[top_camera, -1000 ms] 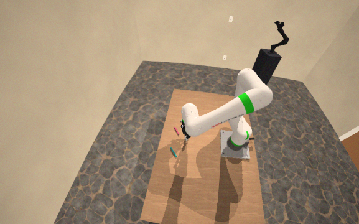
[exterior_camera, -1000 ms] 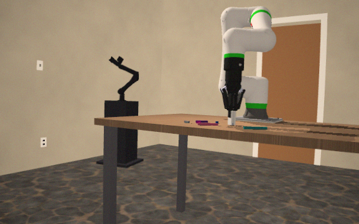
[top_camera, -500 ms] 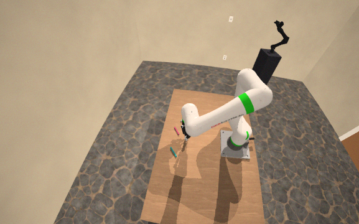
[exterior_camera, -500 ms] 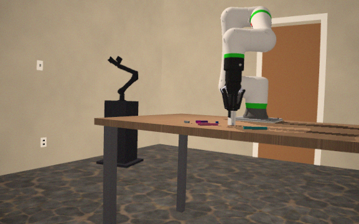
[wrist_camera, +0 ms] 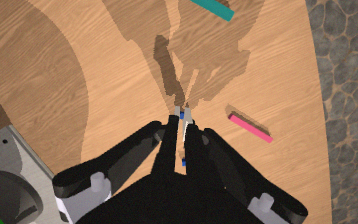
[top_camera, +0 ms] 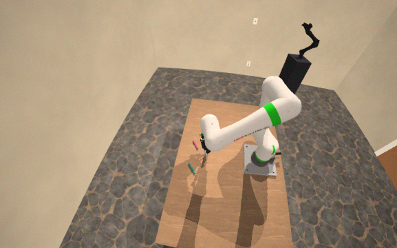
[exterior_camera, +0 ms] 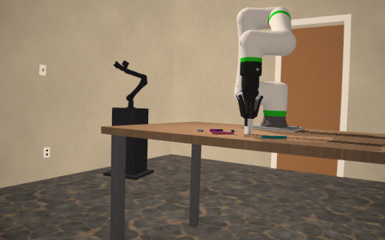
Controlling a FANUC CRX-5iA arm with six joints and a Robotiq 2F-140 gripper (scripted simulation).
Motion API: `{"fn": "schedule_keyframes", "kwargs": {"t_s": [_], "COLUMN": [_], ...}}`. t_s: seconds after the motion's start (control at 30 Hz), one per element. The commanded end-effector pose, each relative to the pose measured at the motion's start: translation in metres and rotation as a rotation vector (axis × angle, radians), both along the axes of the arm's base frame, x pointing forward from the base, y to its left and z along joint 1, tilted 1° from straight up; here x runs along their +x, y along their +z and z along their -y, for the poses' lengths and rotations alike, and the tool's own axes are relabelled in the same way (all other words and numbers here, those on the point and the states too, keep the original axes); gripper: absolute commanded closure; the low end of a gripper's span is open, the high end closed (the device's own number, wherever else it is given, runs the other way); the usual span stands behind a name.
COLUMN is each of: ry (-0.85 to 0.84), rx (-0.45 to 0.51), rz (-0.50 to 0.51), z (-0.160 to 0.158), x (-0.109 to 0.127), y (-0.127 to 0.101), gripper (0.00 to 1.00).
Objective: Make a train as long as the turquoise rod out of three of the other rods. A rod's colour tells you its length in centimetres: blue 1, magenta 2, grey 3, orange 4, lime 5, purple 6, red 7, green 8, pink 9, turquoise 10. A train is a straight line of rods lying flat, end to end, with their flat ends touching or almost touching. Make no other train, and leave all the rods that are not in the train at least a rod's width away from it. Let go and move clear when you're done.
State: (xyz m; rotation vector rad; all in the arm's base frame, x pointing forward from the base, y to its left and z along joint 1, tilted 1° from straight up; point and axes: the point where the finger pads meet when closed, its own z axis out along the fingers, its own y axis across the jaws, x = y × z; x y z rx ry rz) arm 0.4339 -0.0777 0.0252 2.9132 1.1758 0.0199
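Gripper (wrist_camera: 182,116) points straight down at the counter (exterior_camera: 165,131), fingers nearly together and clamped on a small blue rod (wrist_camera: 182,115), seen as a blue sliver between the fingertips in the wrist view. Fingertips sit at or just above the wood; contact cannot be told. Turquoise rod (top_camera: 191,168) lies flat near the gripper, apart from it. Pink rod (top_camera: 195,145) lies flat just beside the gripper on its other side, not touching. Further small rods lie beyond the pink rod; their colours are hard to read.
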Motion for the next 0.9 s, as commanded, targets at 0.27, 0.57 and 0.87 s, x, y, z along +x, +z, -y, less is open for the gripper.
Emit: {"fn": "schedule_keyframes", "kwargs": {"t_s": [0.27, 0.57, 0.87], "ry": [0.0, 0.0, 0.0], "rx": [0.0, 0.0, 0.0], "rz": [0.0, 0.0, 0.0], "z": [0.0, 0.0, 0.0], "x": [0.0002, 0.0002, 0.0002], "y": [0.0002, 0.0002, 0.0002], "gripper": [0.92, 0.88, 0.85]}}
